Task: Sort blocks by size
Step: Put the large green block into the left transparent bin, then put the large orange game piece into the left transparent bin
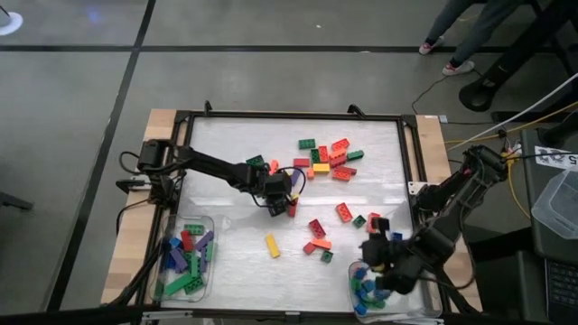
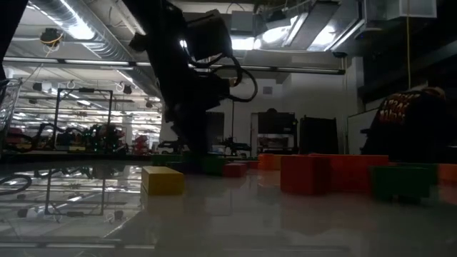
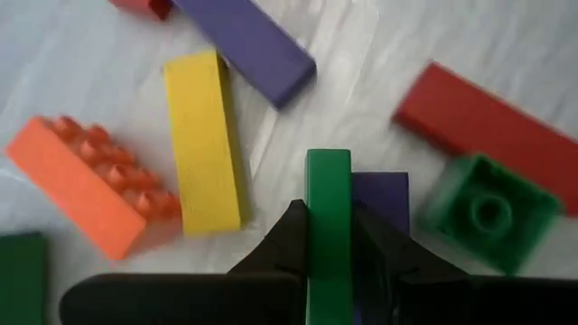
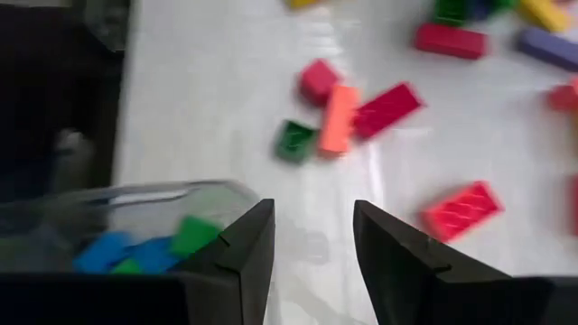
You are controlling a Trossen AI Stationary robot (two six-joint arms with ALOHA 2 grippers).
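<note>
Two arms over the white desk, high view. Left tray, lower left of frame: clear, loaded with long blocks, green, blue, purple, red. Left arm reaches from the desk's left edge toward frame centre, forearm low and angled slightly down-frame. Left hand clenched on a long green block, gripped edge-on between both fingers; wrist view shows it upright in the grip, with a purple block just behind it, a yellow block and orange block lying beside.

Centre: lone yellow brick below the left hand; loose cluster of red, orange, green blocks up-frame right of centre; smaller group lower centre.

Right arm folded in from the right edge, hand at lower right over the right tray rim. Right hand's fingers parted, nothing between them; tray below holds small blue and green blocks.
</note>
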